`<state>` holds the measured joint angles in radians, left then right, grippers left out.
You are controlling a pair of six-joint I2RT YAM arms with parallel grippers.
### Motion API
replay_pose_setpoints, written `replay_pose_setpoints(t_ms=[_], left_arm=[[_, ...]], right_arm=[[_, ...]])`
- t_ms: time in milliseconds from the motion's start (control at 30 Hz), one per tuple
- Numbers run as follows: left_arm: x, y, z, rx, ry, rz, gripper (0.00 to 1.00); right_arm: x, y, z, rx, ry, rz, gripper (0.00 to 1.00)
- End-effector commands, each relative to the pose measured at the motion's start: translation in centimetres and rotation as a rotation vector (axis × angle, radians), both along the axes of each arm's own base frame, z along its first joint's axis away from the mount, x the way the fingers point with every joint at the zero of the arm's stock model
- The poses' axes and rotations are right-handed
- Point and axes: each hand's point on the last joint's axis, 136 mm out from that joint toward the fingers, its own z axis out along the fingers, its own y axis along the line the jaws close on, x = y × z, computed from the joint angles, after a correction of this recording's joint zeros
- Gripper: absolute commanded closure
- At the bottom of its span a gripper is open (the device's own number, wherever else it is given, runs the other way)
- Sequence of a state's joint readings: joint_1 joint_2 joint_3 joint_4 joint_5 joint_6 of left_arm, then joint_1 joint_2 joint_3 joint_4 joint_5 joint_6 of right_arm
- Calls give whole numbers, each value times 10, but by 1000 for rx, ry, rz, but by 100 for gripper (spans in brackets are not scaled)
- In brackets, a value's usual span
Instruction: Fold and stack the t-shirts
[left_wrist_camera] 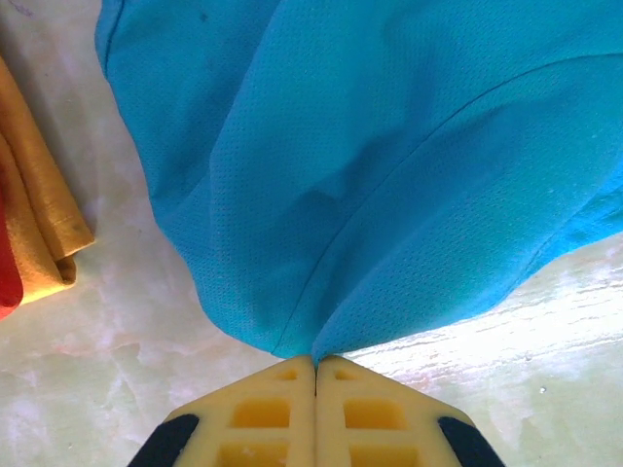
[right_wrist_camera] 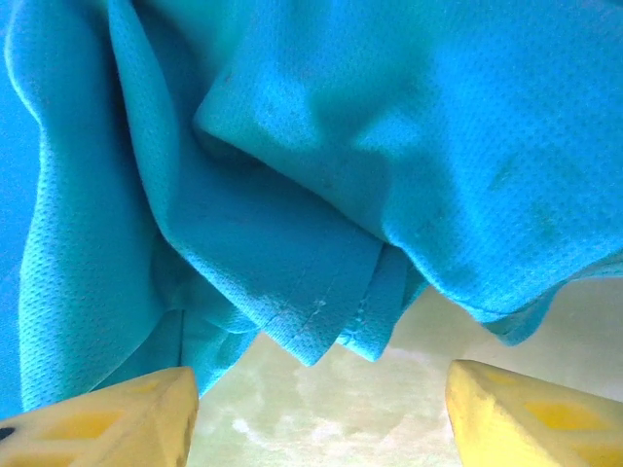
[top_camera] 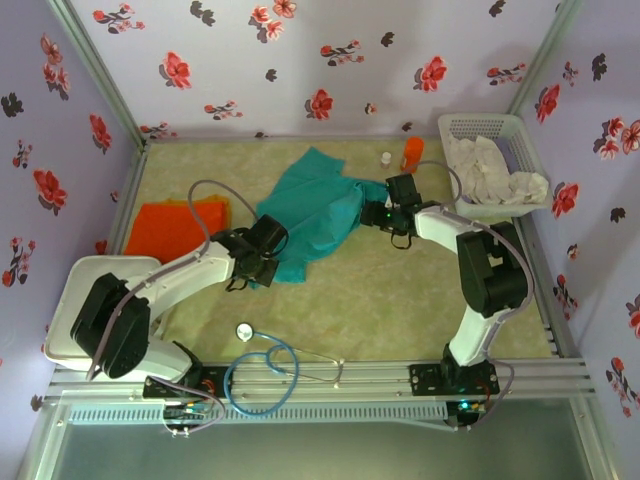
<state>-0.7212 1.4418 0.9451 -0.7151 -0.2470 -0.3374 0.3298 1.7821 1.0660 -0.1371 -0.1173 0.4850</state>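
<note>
So the left gripper (left_wrist_camera: 314, 375) clamps the teal t-shirt (top_camera: 310, 208) edge, presumably to pull it flat (right gripper (right_wrist_camera: 319, 379) gapes open, empty).

Left hand (left_wrist_camera: 314, 364) pinches the teal t-shirt (left_wrist_camera: 389, 165) near the orange t-shirt (left_wrist_camera: 44, 229)

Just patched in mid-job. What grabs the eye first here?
The teal t-shirt lies crumpled at the centre of the top view. The left gripper is shut on its edge, while the right gripper stands open at a doubled hem. The orange t-shirt lies folded off to the left.
</note>
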Motion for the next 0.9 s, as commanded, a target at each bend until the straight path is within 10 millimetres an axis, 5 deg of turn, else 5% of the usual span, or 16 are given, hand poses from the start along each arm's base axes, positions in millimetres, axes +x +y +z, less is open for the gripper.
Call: replay_pose_setpoints(t_ms=[0, 500, 867], left_arm=[[2, -3, 1, -17, 9, 13, 100], [-1, -1, -2, -23, 15, 19, 100], [0, -1, 5, -24, 3, 13, 100]], right_arm=[[8, -9, -4, -92, -31, -11, 35], [23, 18, -16, -92, -17, 39, 49], [15, 9, -11, -129, -3, 5, 83]])
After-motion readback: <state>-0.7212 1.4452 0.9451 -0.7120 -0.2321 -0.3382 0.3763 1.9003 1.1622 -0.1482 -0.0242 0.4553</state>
